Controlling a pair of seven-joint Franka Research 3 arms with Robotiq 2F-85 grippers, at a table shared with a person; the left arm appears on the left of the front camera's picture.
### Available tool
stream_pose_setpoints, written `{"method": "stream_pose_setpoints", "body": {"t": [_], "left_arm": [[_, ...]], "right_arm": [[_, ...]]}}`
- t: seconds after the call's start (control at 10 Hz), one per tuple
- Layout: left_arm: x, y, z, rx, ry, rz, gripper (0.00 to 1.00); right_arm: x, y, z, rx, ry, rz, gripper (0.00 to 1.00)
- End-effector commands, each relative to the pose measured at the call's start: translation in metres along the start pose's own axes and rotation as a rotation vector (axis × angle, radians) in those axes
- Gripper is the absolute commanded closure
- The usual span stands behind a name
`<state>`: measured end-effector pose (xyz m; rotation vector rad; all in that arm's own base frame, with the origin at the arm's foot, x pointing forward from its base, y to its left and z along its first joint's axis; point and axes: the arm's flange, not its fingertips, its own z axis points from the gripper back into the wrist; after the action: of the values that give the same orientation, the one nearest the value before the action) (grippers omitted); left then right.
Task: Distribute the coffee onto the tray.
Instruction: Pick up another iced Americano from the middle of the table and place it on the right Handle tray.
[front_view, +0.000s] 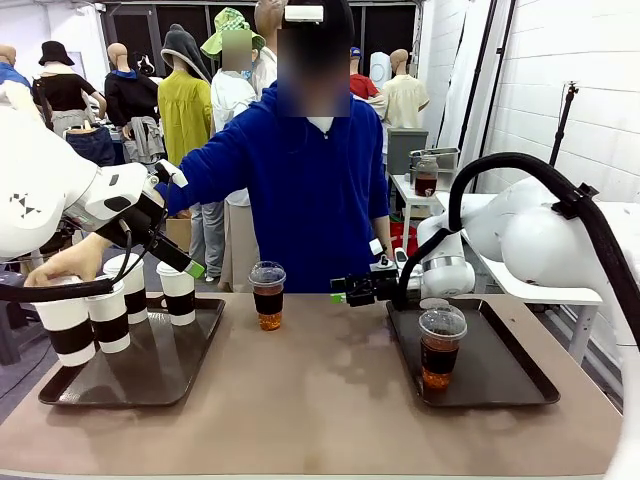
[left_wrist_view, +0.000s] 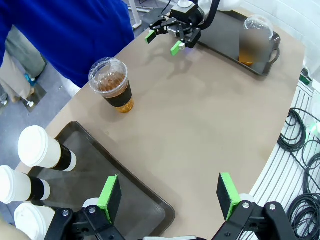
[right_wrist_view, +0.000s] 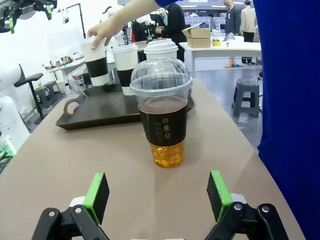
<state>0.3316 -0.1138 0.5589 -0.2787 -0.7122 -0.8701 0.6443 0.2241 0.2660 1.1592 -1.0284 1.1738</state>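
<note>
Starting with the front view, four white paper cups (front_view: 108, 315) with dark sleeves stand on the left tray (front_view: 150, 372), and the person's hand (front_view: 62, 270) rests on the lid of the one nearest the camera. The left gripper (front_view: 185, 262) hangs over that tray beside the cups. One iced coffee (front_view: 267, 295) stands on the bare table between the trays, with the right gripper (front_view: 345, 290) low just to its right, apart from it. A second iced coffee (front_view: 441, 345) stands on the right tray (front_view: 500, 372). From the left wrist, the left gripper (left_wrist_view: 170, 197) is spread wide and holds nothing above the left tray's (left_wrist_view: 100, 160) corner, with three paper cups (left_wrist_view: 45, 150) at its side. From the right wrist, the right gripper (right_wrist_view: 157, 195) is also wide and holds nothing. The iced coffee (right_wrist_view: 164, 115) stands straight ahead of it, beyond the pads (right_wrist_view: 97, 192). Behind, the person's hand (right_wrist_view: 102, 32) grips a paper cup on the left tray (right_wrist_view: 95, 107).
</note>
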Motion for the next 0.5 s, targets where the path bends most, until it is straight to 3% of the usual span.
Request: {"method": "stream_pose_setpoints", "body": {"t": [0.0,0.4], "left_arm": [[-0.001,0.001,0.001,-0.004,-0.004,0.004,0.00],[-0.001,0.001,0.001,-0.004,-0.004,0.004,0.00]], "right_arm": [[-0.001,-0.016,-0.014,-0.017,-0.005,0.011,0.00],[0.001,-0.022,-0.041,0.014,-0.018,-0.006,0.00]]}}
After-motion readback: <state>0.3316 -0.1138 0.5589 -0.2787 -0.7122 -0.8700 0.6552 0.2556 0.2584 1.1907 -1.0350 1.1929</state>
